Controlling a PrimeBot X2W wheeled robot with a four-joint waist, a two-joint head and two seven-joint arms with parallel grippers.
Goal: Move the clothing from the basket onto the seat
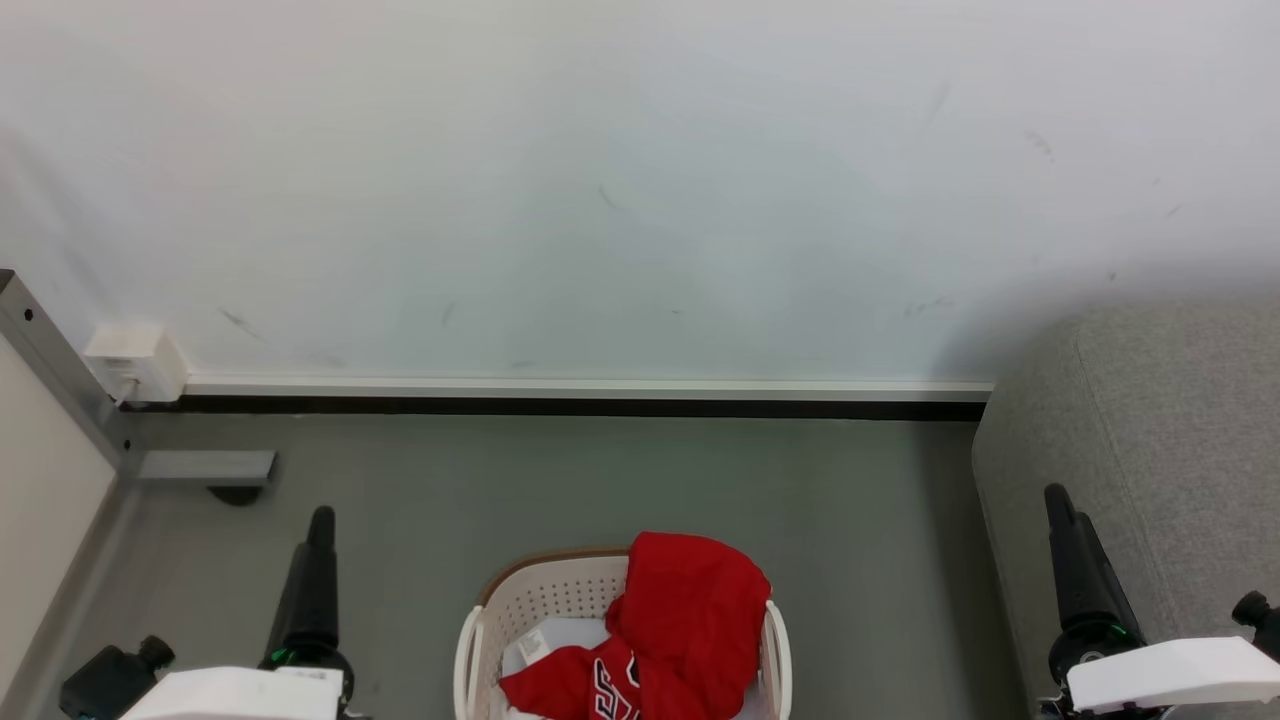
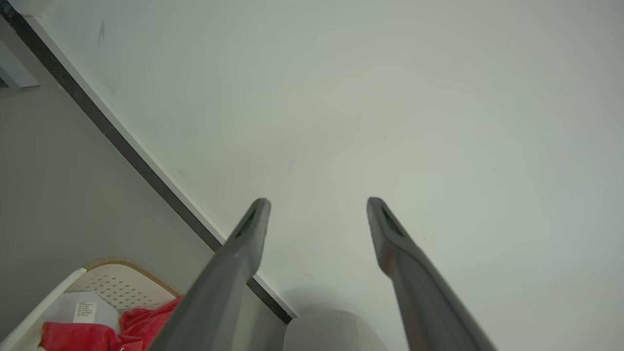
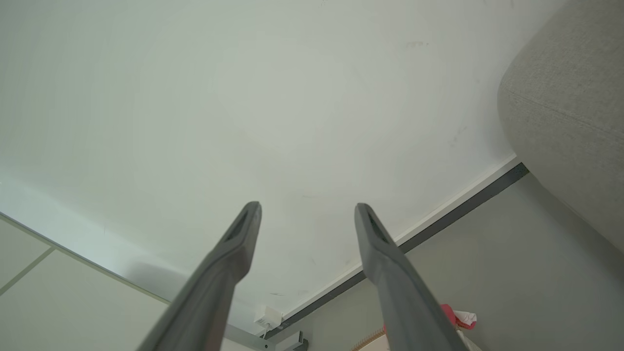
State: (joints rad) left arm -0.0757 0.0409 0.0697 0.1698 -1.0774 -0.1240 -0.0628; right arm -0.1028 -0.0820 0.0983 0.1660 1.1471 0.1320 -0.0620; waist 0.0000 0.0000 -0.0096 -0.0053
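Note:
The white perforated basket (image 1: 497, 603) with a brown rim stands on the grey floor at the bottom centre of the head view. Bright red clothing (image 1: 690, 610) is heaped in it, spilling over its right rim, with block lettering on the lower piece. The grey seat (image 1: 1160, 430) rises at the right. My left gripper (image 1: 321, 515) hovers left of the basket and my right gripper (image 1: 1058, 495) hovers by the seat's front. Both point at the wall. In the wrist views the left gripper (image 2: 317, 200) and right gripper (image 3: 307, 204) stand open and empty, with basket (image 2: 112, 273) and clothing (image 2: 141, 321) below.
A white wall with a pale baseboard closes off the far side. A white box (image 1: 135, 362) sits on the wall at left, above a grey metal frame foot (image 1: 205, 467). A pale flat piece (image 1: 545, 640) lies in the basket beside the red fabric.

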